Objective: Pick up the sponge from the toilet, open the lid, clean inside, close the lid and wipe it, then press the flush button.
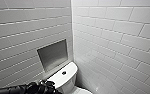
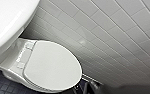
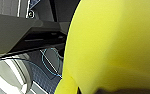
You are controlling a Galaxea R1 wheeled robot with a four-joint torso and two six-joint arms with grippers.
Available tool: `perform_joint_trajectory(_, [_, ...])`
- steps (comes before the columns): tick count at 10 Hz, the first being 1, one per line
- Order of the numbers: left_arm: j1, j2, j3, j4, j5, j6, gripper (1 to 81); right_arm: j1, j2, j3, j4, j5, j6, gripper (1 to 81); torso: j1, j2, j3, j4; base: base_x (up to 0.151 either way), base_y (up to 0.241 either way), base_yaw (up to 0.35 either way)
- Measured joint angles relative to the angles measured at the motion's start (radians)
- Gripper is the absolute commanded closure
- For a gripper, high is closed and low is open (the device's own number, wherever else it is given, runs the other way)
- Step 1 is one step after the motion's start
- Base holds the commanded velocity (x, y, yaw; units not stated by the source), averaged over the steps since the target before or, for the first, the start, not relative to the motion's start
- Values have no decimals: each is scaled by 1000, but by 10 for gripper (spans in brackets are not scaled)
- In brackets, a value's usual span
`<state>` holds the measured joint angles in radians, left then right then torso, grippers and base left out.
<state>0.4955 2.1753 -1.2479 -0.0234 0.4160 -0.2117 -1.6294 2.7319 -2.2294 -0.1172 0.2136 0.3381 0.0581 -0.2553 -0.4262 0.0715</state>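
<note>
The white toilet stands in a tiled corner. Its flat tank top point(image 1: 63, 76) carries a round flush button point(image 1: 63, 73). My left arm reaches in low from the left, and its dark gripper point(image 1: 49, 85) sits just beside the near end of the tank. In the left wrist view the oval lid point(image 2: 51, 66) lies shut over the bowl, with the tank's rounded edge point(image 2: 8, 20) close to the camera. The bright yellow sponge point(image 3: 111, 45) looms large in the right wrist view, held in my right gripper.
White tiled walls meet in a corner right behind the toilet. A flat grey panel sits in the left wall above the tank. Dark small-tiled floor point(image 2: 1, 83) surrounds the toilet base. A thin blue cable point(image 3: 49, 62) lies over the floor.
</note>
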Motion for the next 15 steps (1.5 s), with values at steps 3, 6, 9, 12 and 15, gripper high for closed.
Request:
perform_joint_trajectory(3, [-119, 54, -87, -81, 64, -1, 811, 9, 0, -1, 0, 3, 0, 811, 1, 1, -51, 0, 0, 0, 0])
perform_joint_trajectory(6, [-184, 114, -216, -138, 79, -1, 811, 17, 0, -3, 1, 6, 1, 811, 1, 2, -94, 0, 0, 0, 0])
perform_joint_trajectory(9, [-222, 203, -339, -167, 109, -1, 811, 20, 0, -3, 1, 8, 3, 811, 2, 3, -137, 0, 0, 0, 0])
perform_joint_trajectory(12, [-287, 279, -425, -192, 135, -1, 811, 25, 0, -3, 1, 11, 3, 811, 3, 4, -148, 0, 0, 0, 0])
perform_joint_trajectory(15, [-296, 315, -515, -220, 153, -2, 811, 26, 0, -4, 1, 15, 3, 811, 3, 4, -149, 0, 0, 0, 0])
